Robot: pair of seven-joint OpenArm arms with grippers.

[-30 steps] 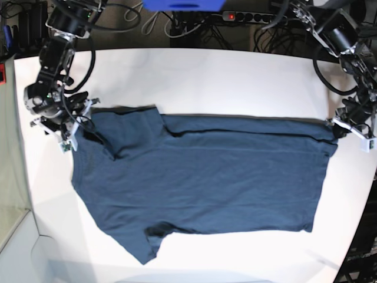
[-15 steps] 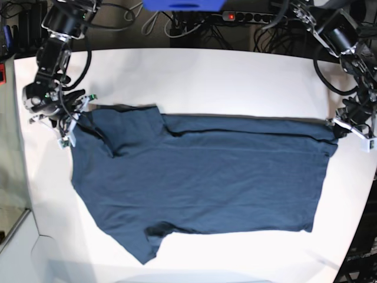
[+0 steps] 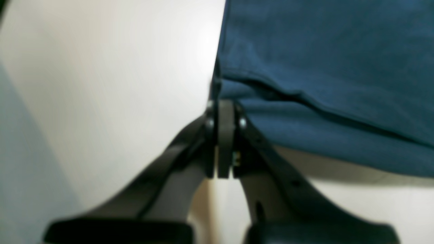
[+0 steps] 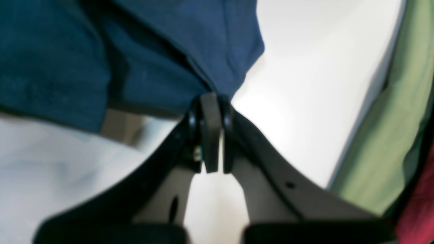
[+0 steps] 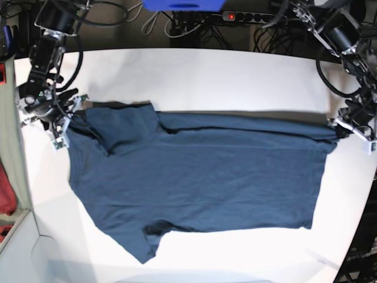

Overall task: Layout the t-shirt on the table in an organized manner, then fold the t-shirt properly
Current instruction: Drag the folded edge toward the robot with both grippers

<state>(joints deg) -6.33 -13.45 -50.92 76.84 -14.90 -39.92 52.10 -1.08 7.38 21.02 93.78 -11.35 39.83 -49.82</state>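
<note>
The dark navy t-shirt lies spread across the white table, stretched between both arms, one sleeve pointing toward the front edge. My right gripper is at the shirt's far left corner. In the right wrist view this right gripper is shut on a pinch of t-shirt fabric. My left gripper is at the shirt's far right corner. In the left wrist view the left gripper is shut on the t-shirt edge, well above the table.
A power strip, cables and a blue object sit behind the table's back edge. A green surface and something red lie past the table's left edge. The left gripper is close to the table's right edge.
My right gripper has shut on the shirt's left corner and drawn it left and toward the back, tightening the top edge. The left gripper stays shut on its corner, hardly moved.
</note>
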